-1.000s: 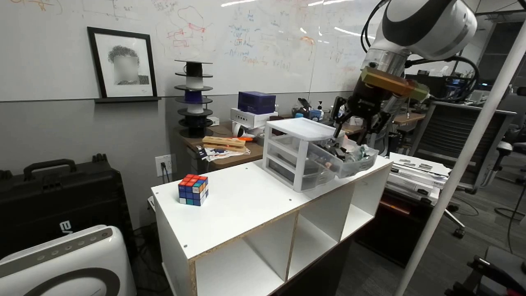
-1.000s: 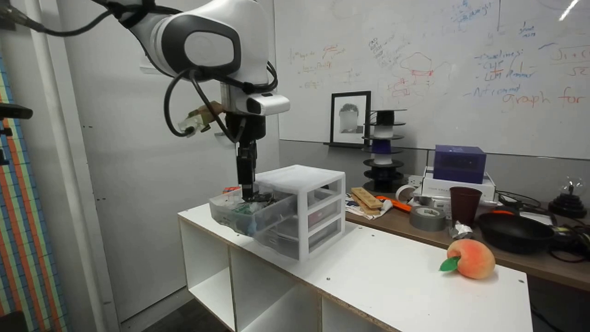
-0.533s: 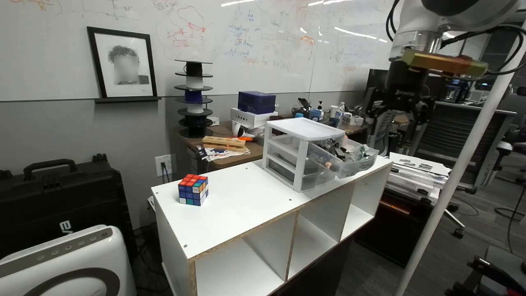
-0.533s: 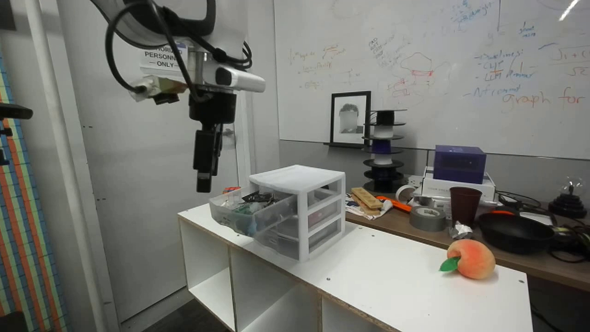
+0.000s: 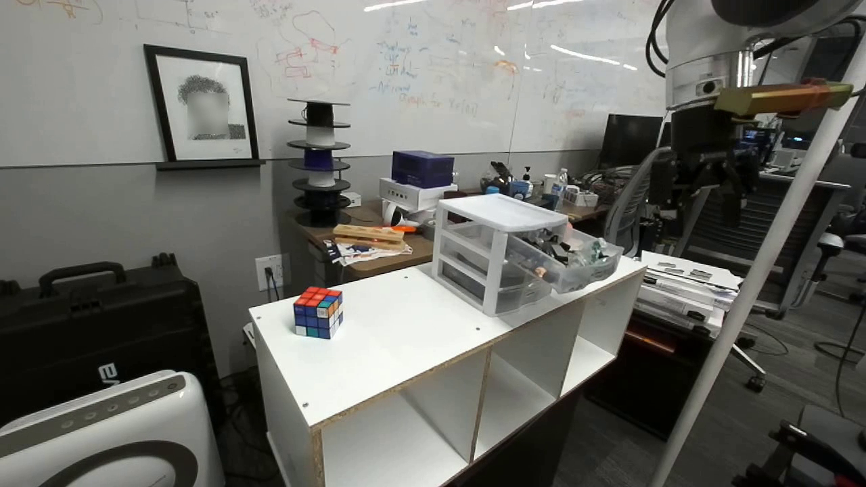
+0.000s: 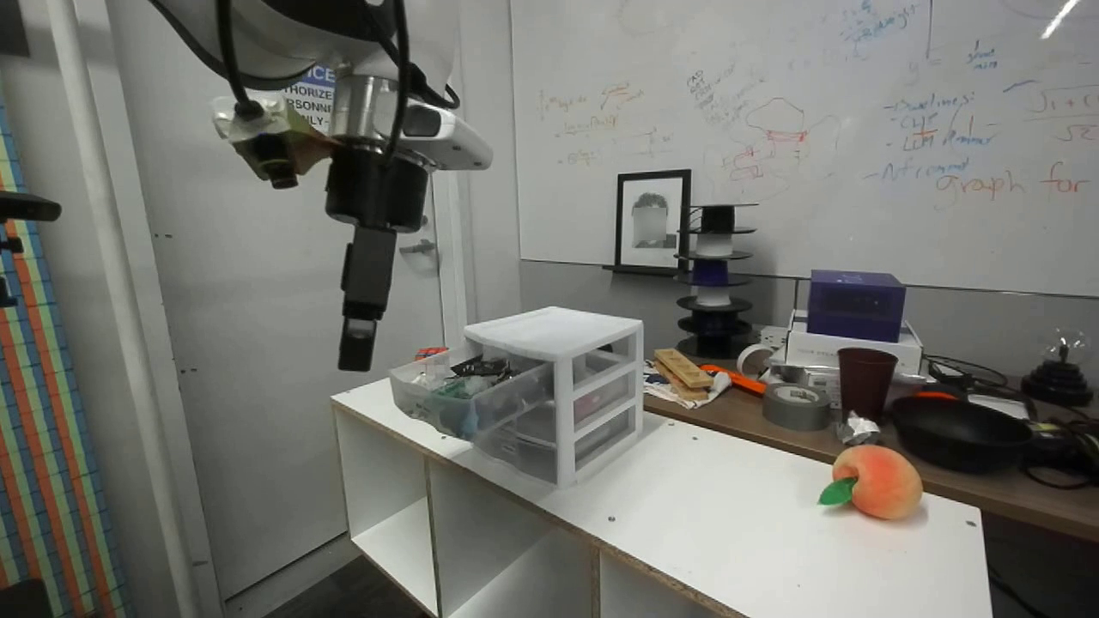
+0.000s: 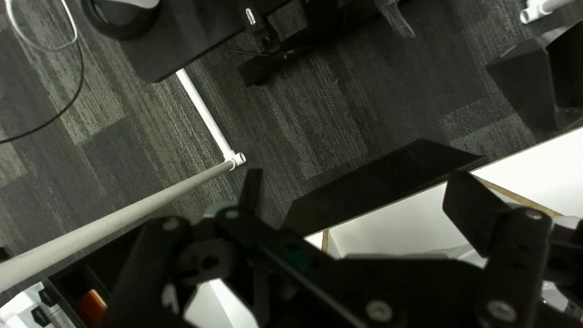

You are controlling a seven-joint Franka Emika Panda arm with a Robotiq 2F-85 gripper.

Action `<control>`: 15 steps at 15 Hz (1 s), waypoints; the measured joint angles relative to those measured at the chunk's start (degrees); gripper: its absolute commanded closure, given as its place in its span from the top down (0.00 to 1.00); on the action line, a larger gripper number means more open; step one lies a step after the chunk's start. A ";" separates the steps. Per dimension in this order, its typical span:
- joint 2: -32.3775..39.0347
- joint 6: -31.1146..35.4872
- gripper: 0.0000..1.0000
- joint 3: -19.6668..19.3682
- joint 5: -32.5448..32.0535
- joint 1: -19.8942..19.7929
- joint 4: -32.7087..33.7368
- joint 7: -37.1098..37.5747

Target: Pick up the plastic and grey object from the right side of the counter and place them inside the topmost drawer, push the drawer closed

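Observation:
The topmost drawer [image 5: 585, 276] is pulled out of the small white-framed plastic drawer unit [image 5: 507, 211] on the white counter [image 5: 399, 345]. It also shows open in an exterior view [image 6: 515, 399]. Inside lie clear-plastic, grey, dark and greenish items [image 6: 464, 378], the plastic and grey object [image 5: 583, 254] among them as far as I can tell. My gripper [image 5: 700, 203] hangs in front of the drawer, beyond its front edge and apart from it. In the wrist view its fingers [image 7: 362, 196] are wide apart with nothing between them.
A Rubik's cube [image 5: 318, 312] and a peach [image 6: 877, 482] lie on the counter on opposite sides of the drawer unit. A pale upright pole [image 5: 751, 284] stands near the arm. A desk with a purple box [image 6: 857, 304] and a black pan [image 6: 962, 429] is behind.
One second ago the gripper's fingers were at the items in the drawer. It has risen and moved out past the drawer front. Drawer and items stay put since it left.

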 measured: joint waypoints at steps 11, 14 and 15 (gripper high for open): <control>9.85 14.05 0.42 1.53 -0.79 2.96 -2.28 -10.98; 9.56 18.86 0.18 1.72 0.36 3.53 -3.38 -14.18; 9.40 20.31 0.12 1.79 0.76 3.67 -3.77 -15.23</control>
